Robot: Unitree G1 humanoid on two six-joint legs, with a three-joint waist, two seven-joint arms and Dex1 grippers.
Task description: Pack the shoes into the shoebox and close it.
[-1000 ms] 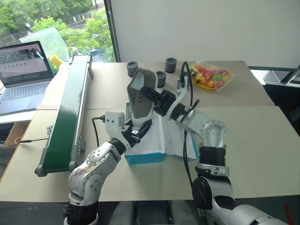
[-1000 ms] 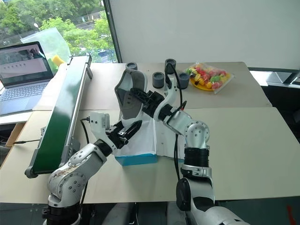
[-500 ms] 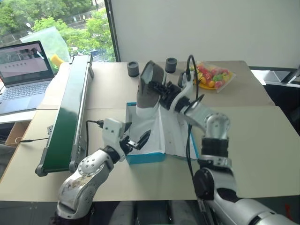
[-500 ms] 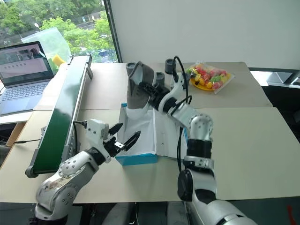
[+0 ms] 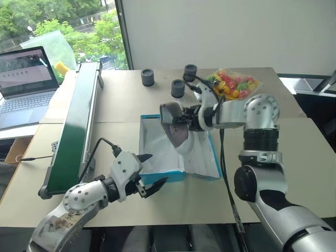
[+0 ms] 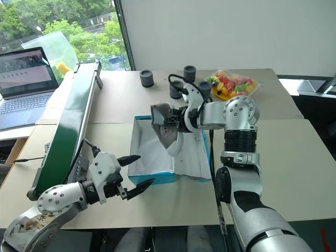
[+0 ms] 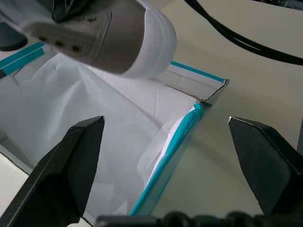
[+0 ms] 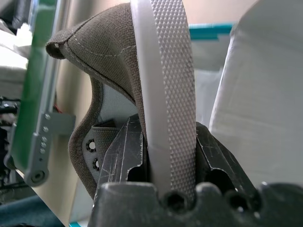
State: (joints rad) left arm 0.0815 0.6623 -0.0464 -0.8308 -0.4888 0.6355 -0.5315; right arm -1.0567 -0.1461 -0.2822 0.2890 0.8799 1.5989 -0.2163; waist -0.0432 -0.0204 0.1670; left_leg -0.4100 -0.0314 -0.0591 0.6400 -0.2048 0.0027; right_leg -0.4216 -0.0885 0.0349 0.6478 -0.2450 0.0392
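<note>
right gripper (image 5: 185, 119): clamps shoe (image 5: 176, 129) over shoebox (image 5: 163, 177) | left gripper (image 5: 149, 171): spread wide, empty, beside box's near corner

The shoe (image 8: 118, 71) is matt grey canvas with stitched seams and metal eyelets; its pale rubber sole (image 8: 173, 85) is knurled in a fine diamond grain, the toe cap smooth. The shoebox (image 7: 182, 142) is blue cardboard, lined with crinkled white tissue paper (image 7: 71, 109). The tool fingers (image 7: 71, 175) look like matt black plastic. The tabletop (image 5: 294, 157) is smooth, matt beige.
</note>
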